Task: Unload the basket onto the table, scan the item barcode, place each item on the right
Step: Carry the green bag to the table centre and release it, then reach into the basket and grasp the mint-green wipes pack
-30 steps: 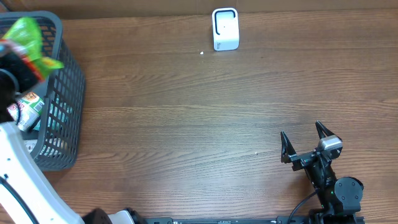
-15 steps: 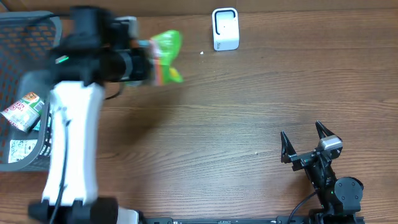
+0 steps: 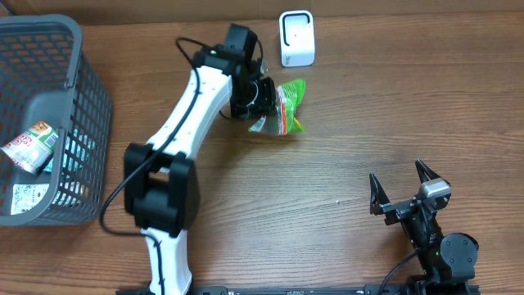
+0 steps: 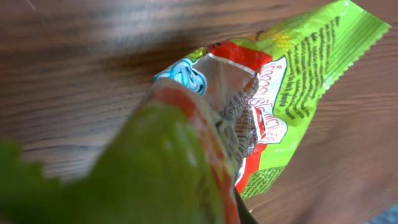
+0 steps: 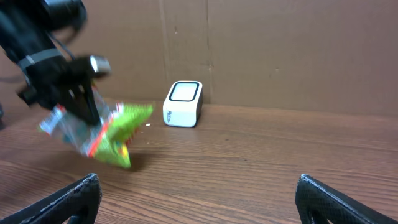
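The green pouch (image 3: 282,106) was held just in front of the scanner (image 3: 296,38), near it but not touching, low over the surface (image 3: 368,106). It was gripped at its crumpled clear middle by the left hand (image 3: 260,97), which was closed on it. A second before, the pouch had been seen over the basket (image 3: 90,106), well apart from the scanner. Half a second before, it had been carried about halfway across. The carry was therefore judged all but done, with the presenting of the barcode left to do. No barcode could be made out in any view; only small print on the green side was shown to the left wrist camera. A turn of the pouch toward the scanner's face was judged likely to be needed.

The right hand (image 3: 396,176) was kept wide open and empty, well apart from the scanner on the robot's side, unmoved over that second. Other packets were left in the basket, far from the scanner on the left arm's side. The surface was of dark wood grain, and a cardboard wall (image 5: 280,50) was seen behind the scanner.
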You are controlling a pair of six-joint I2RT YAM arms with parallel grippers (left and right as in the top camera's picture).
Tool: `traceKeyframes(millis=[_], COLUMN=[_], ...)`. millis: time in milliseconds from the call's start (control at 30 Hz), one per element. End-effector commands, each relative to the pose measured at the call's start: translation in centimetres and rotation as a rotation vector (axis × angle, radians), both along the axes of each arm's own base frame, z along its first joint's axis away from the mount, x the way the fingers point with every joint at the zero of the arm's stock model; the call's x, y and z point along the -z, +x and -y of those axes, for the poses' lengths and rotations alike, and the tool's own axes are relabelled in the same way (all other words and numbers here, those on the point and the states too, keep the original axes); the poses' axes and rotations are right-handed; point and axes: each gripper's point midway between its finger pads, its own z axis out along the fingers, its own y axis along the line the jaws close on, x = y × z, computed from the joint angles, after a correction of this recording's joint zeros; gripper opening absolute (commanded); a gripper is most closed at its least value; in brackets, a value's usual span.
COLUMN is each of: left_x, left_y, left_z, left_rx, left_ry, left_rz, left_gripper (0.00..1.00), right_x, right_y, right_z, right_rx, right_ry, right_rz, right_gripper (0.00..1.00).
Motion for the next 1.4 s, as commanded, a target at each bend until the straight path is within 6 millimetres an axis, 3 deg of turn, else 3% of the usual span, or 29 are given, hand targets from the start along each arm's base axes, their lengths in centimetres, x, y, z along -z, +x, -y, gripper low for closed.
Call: traceKeyframes(millis=[0,33,67,100,133,167,233,300,400,567,667,767,900,1133,1267,1367], left_x=[3.4,4.0,4.5,4.9,5.0,5.0,4.5,3.6,0.4,-8.5,-14.7,-20.6,-24.9,-26.8,-26.1,-24.3], left_y=[-0.8,-0.8,-1.0,-1.1,-1.1,-1.1,-1.1,-1.0,-0.2,1.6,1.6,0.8,-2.1,-8.1,-11.3,-14.0], left_z=[1.5,1.5,1.4,1.3,1.3,1.2,1.1,0.9,0.1,-4.0,-7.7,-12.3,-20.2,-35.0,-41.0,-44.5], left_rx=[-0.032,-0.033,-0.033,-0.025,-0.009,0.0,0.027,0.037,0.05,-0.016,-0.067,-0.146,-0.295,-0.682,-0.885,-0.987], left_ry=[-0.062,-0.057,-0.052,-0.044,-0.04,-0.033,-0.031,-0.023,-0.019,0.094,0.179,0.235,0.308,0.437,0.468,0.518], left_rz=[-0.141,-0.154,-0.168,-0.173,-0.165,-0.16,-0.137,-0.122,-0.059,0.127,0.266,0.389,0.437,0.388,0.32,0.221], left_gripper=[0.04,0.04,0.12,0.26,0.51,0.66,0.81,0.84,0.84,0.88,1.0,1.0,1.0,1.0,1.0,0.99], right_x=[0.1,0.1,0.1,0.1,0.1,0.1,0.1,0.1,0.1,0.1,0.1,0.1,0.1,0.1,0.1,0.1], right_y=[-0.1,-0.1,-0.1,-0.1,-0.1,-0.1,-0.1,-0.1,-0.1,-0.1,-0.1,-0.1,-0.1,-0.1,-0.1,-0.1], right_z=[-0.2,-0.2,-0.2,-0.2,-0.2,-0.2,-0.2,-0.2,-0.2,-0.2,-0.2,-0.2,-0.2,-0.2,-0.2,-0.2], right_rx=[-0.011,-0.011,-0.011,-0.011,-0.011,-0.011,-0.011,-0.011,-0.011,-0.011,-0.011,-0.011,-0.011,-0.011,-0.011,-0.011], right_ry=[0.007,0.007,0.007,0.007,0.007,0.007,0.007,0.007,0.007,0.007,0.007,0.007,0.007,0.007,0.007,0.007], right_rz=[0.005,0.005,0.005,0.005,0.005,0.005,0.005,0.005,0.005,0.005,0.005,0.005,0.005,0.005,0.005,0.005], right_gripper=[1.0,1.0,1.0,1.0,1.0,1.0,1.0,1.0,1.0,1.0,1.0,1.0,1.0,1.0,1.0,1.0])
